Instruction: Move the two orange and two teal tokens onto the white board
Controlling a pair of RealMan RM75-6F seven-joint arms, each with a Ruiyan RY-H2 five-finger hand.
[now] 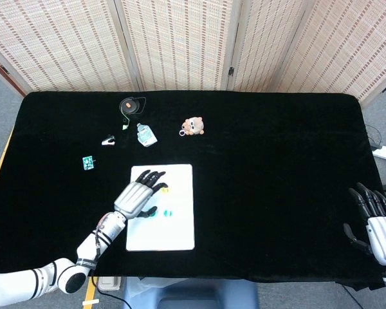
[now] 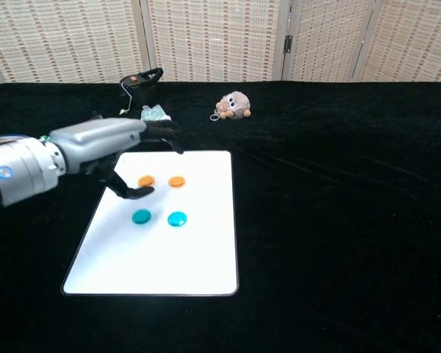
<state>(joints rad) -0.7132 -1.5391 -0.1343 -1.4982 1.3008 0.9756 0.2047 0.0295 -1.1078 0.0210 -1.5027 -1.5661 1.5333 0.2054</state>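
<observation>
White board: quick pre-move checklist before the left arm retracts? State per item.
1. Two orange tokens on the white board: ok.
2. Two teal tokens on the board: ok.
3. Left hand holds nothing, fingers apart: ok.
4. Left hand clear of every token: ok in chest view.
5. Right hand far from the board, at the table edge: ok.
6. Plush keyring off the board: ok.
</observation>
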